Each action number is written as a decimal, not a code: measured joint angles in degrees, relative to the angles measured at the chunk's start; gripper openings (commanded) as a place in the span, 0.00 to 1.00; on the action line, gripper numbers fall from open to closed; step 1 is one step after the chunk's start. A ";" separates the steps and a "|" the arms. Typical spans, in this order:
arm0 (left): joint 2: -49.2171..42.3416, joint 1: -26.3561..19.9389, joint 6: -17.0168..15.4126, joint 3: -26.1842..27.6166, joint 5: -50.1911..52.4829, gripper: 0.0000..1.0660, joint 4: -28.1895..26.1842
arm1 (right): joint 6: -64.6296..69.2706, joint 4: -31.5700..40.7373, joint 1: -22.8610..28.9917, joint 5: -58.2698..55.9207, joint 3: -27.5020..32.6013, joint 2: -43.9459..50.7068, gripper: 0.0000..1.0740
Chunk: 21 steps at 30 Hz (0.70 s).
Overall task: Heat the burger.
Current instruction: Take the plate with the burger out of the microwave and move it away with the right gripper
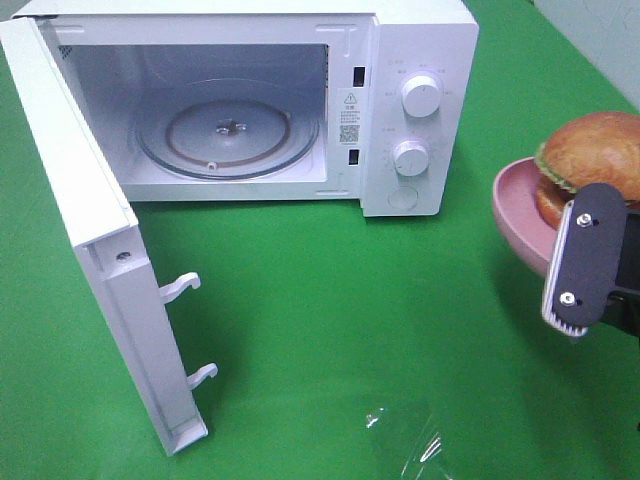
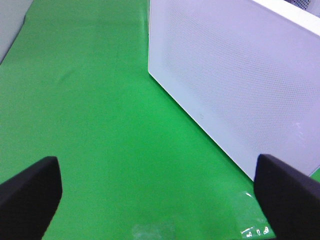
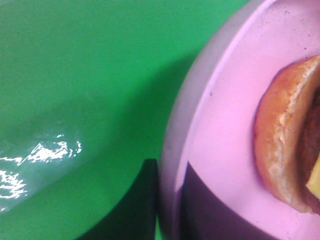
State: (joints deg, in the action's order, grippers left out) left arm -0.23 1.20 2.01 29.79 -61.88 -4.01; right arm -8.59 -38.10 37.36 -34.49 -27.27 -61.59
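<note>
1. Burger [image 1: 594, 158] first, though it sits furthest right: it rests on the pink plate [image 1: 515, 208], raised off the green cloth [image 1: 330, 300].
2. Far left, the microwave door [image 1: 95, 240] stands swung wide, two latch hooks showing on its edge.
3. My left gripper [image 2: 160, 192] hangs over the cloth beside that door's outer face, jaws spread wide, nothing between them.
4. Next comes the white microwave [image 1: 400, 100]; its cavity shows a bare glass turntable [image 1: 228, 130], with two knobs [image 1: 420, 95] to the right.
5. A crumpled clear film [image 1: 410, 440] lies on the cloth nearer the front.
6. My right gripper [image 3: 170, 200] is clamped on the plate's rim, carrying plate and burger.
</note>
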 measured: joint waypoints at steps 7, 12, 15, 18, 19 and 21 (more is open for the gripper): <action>0.00 0.00 0.00 0.00 0.00 0.91 0.00 | 15.01 -4.76 0.00 -4.53 0.00 0.11 0.00; 0.00 0.00 0.00 0.00 0.00 0.91 0.00 | 24.81 -6.36 0.00 -7.79 0.00 -1.49 0.00; 0.00 0.00 0.00 0.00 0.00 0.91 0.00 | 27.44 -6.59 0.00 -8.71 0.00 -2.98 0.00; 0.00 0.00 0.00 0.00 0.00 0.91 0.00 | 31.91 -6.65 0.00 -9.28 0.00 -5.50 0.00; 0.00 0.00 0.00 0.00 0.00 0.91 0.00 | 35.01 -6.76 0.00 -9.63 0.00 -7.51 0.00; 0.00 0.00 0.00 0.00 0.00 0.91 0.00 | 38.73 -6.88 0.00 -9.74 0.00 -9.91 0.00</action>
State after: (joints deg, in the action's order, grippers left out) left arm -0.23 1.20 2.01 29.79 -61.88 -4.01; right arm 30.14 -44.98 37.36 -44.23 -27.27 -71.51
